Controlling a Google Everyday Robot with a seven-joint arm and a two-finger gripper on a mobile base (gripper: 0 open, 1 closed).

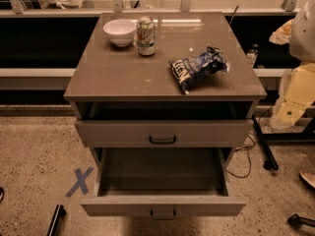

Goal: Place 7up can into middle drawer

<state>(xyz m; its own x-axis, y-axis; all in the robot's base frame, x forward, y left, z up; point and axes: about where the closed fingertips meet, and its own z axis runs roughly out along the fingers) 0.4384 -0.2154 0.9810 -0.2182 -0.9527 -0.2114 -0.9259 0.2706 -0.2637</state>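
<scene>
You are looking at the 7up can standing upright on the cabinet top, just beside the white bowl; the middle drawer is sitting pulled out below; the gripper is showing at the right edge of your view.

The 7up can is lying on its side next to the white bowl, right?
Not quite. The camera view shows the 7up can standing upright, not lying on its side. It is next to the white bowl, on the cabinet top. The gripper is in view.
</scene>
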